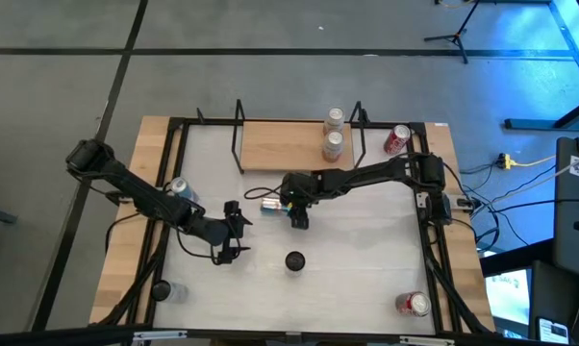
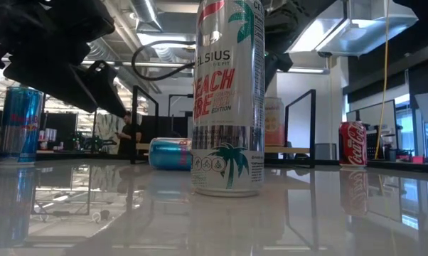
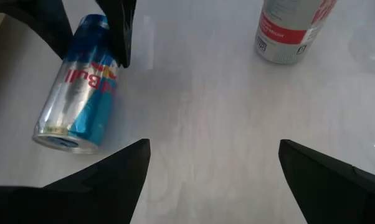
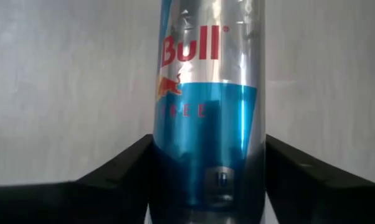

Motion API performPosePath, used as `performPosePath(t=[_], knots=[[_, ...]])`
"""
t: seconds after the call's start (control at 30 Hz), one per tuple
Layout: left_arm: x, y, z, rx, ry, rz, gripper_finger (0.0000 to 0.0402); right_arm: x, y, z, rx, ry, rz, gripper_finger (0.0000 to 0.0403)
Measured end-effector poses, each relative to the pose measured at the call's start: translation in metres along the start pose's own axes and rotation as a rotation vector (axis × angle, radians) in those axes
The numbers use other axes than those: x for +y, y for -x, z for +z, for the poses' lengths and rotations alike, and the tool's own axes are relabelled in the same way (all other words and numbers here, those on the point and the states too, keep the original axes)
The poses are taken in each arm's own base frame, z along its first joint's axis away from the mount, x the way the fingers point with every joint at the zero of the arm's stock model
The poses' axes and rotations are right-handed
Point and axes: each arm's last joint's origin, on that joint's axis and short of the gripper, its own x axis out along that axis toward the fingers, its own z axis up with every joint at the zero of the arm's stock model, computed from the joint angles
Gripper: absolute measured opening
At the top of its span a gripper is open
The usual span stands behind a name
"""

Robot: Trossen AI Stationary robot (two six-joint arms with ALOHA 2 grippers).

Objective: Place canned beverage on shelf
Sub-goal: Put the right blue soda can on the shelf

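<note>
Right gripper (image 4: pixel 207 180) closing around fallen can (image 1: pixel 273 204), just before shelf (image 1: pixel 285 144).
Looks light, rigid, slick, prone to rolling; best pinched mid-body. Left gripper (image 3: pixel 209 177) open nearby.

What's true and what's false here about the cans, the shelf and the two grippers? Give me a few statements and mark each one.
1. Two cans stand on the shelf. True.
2. The Red Bull can at the right gripper stands upright. False: it lies on its side on the table.
3. The left gripper holds a can. False: it is open and empty.
4. A red can stands on the table beside the shelf. True.
</note>
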Motion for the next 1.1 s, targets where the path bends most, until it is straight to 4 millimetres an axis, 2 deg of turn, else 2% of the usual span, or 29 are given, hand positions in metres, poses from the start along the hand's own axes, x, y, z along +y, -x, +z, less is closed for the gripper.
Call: performPosePath(t=[0.13,0.3,0.57,0.8,0.97,1.1], knots=[[0.000,0.000,0.001,-0.007,0.002,0.000,0.0345,0.000,0.001,0.000,0.002,0.008,0.001,0.0213],[0.001,0.000,0.002,-0.028,0.001,0.031,0.0345,0.007,0.013,-0.001,0.027,0.029,0.027,0.0213],[0.002,-0.001,-0.002,-0.079,0.002,0.097,0.0345,0.033,0.042,0.002,-0.004,0.104,0.045,0.0214],[0.007,-0.005,-0.013,-0.210,0.036,0.094,0.0345,0.036,0.059,-0.024,-0.122,0.110,0.039,0.0213],[0.018,-0.007,-0.009,-0.285,0.099,0.122,0.0345,0.036,0.072,-0.046,-0.304,0.079,0.044,0.0218],[0.028,-0.008,0.000,-0.361,0.189,0.144,0.0345,0.035,0.071,-0.058,-0.466,0.032,0.035,0.0220]])
